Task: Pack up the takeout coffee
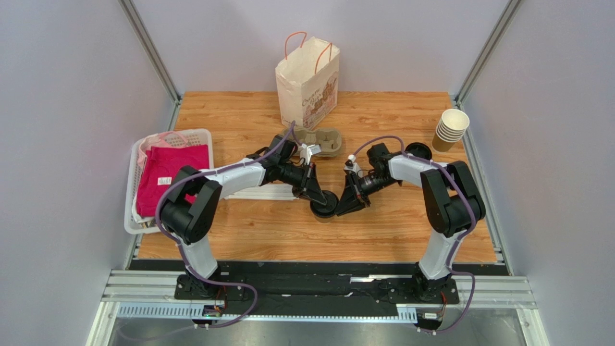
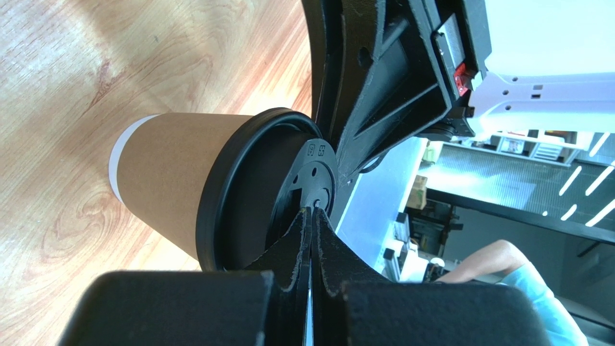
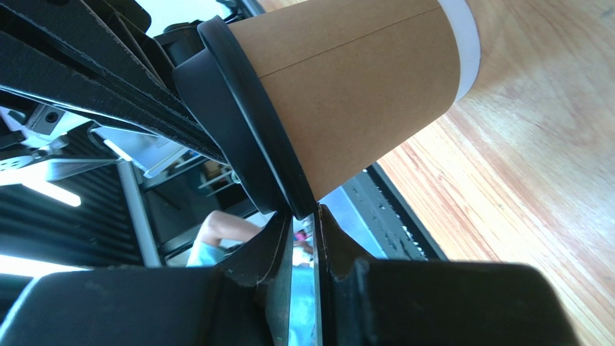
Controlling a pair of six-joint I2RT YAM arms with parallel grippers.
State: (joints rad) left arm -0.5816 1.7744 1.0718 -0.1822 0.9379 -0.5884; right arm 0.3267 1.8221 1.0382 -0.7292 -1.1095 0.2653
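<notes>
Centre frame: tan paper cup with black plastic lid [image 1: 324, 202] on wooden bench [image 1: 253, 231], well off every edge, bare wood below it. Left hand [image 2: 312, 215] pressed together at lid top. Right hand [image 3: 304, 225] almost together at lid rim; pinching or not, cannot tell.

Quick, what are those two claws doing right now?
Left gripper: closed, tips against the black lid of the coffee cup.
Right gripper: nearly closed at the lid's rim; whether it grips cannot be told.
</notes>
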